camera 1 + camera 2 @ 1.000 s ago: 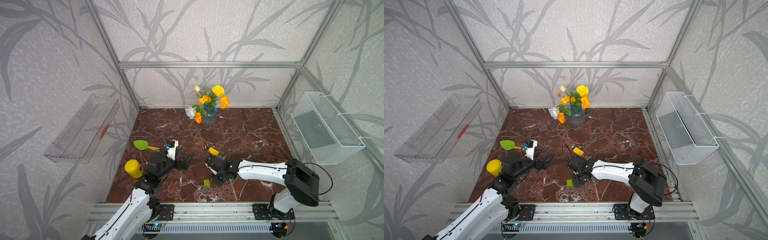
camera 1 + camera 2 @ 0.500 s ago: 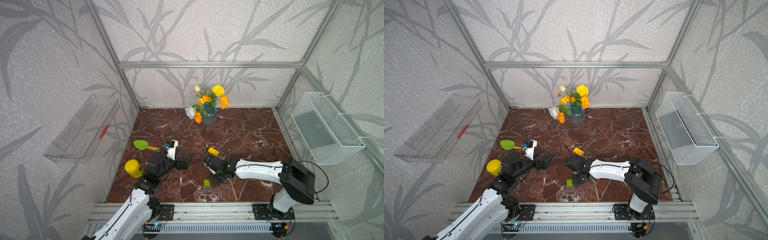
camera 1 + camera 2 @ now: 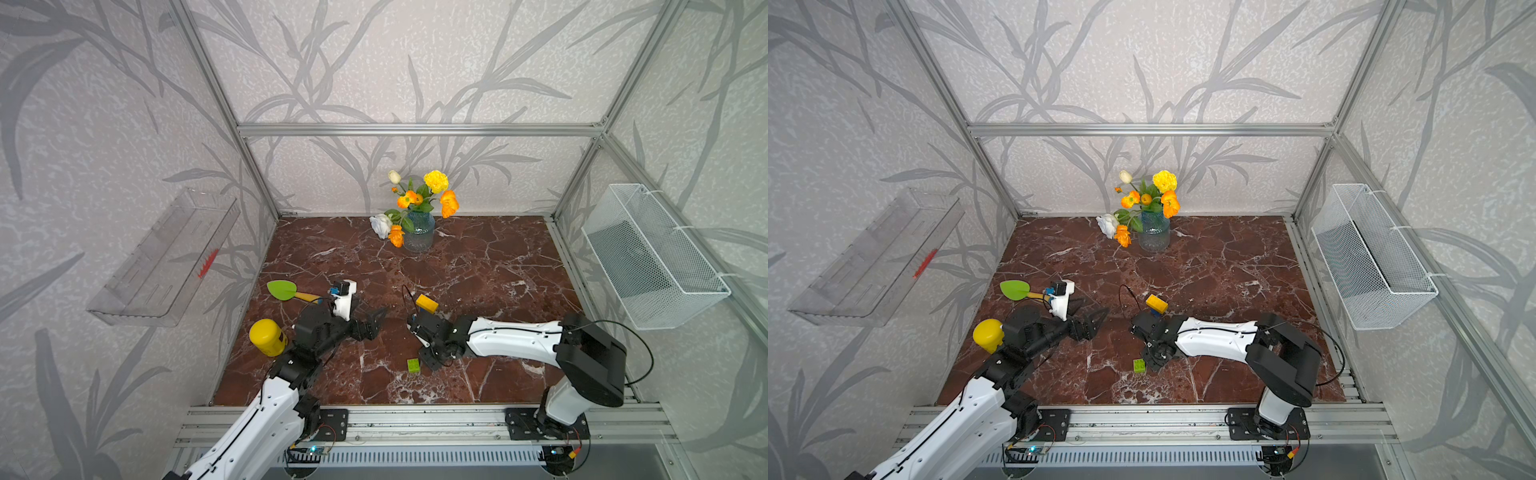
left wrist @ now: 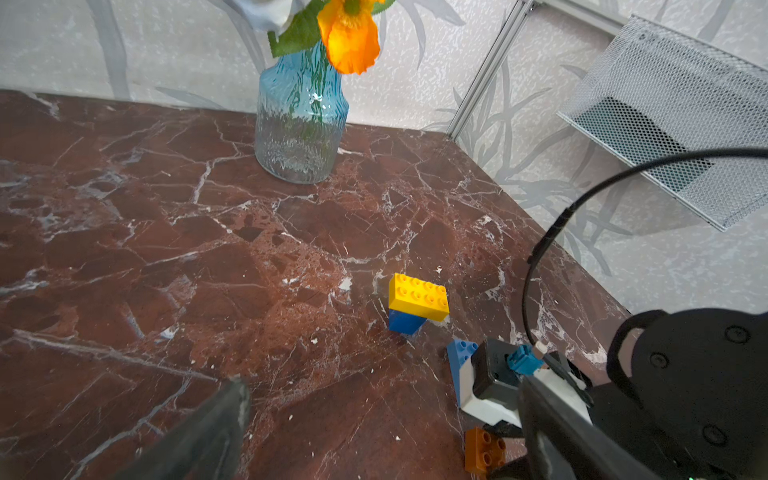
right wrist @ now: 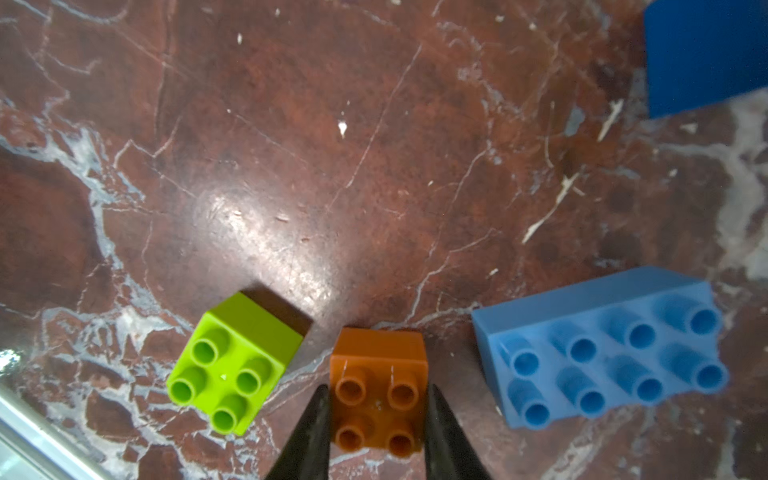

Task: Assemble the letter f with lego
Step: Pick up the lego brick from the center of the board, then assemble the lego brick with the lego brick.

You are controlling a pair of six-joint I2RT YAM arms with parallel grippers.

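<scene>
**Right gripper clamped on orange brick, only two bricks joined**

The right gripper (image 3: 431,360) points down at the red-brown marble table (image 3: 478,270), lower centre of frame in both top views. In the right wrist view its two black fingers (image 5: 316,419) sit flat against opposite sides of the small orange studded plastic brick (image 5: 378,361). The jaws are clamped on it, and the brick sits studs up on the table.

The small lime green studded plastic brick (image 5: 232,365) is just beside the orange one, not touching, turned at an angle to it. The long light blue studded plastic brick (image 5: 602,353) lies on the orange brick's other side, apart, studs up. In the top views the green brick shows just left of the right gripper, and the orange brick is hidden under the gripper there.

The long yellow studded plastic brick (image 3: 427,303) is pressed on top of the short dark blue plastic brick (image 4: 405,323), centre of frame, just above the right arm's wrist. That is the only joined pair, so the letter F is not assembled.

The left gripper (image 3: 379,319) is left of centre, with its fingers spread wide apart and nothing between them.

- **Left side of table:** round yellow plastic jar (image 3: 268,337) and green toy shovel (image 3: 282,289).
- **Upper centre by the back wall:** blue glass vase of flowers (image 3: 418,237).
- **Right wall:** white wire mesh basket (image 3: 652,257).
- **Left wall:** clear plastic shelf (image 3: 166,257).
</scene>
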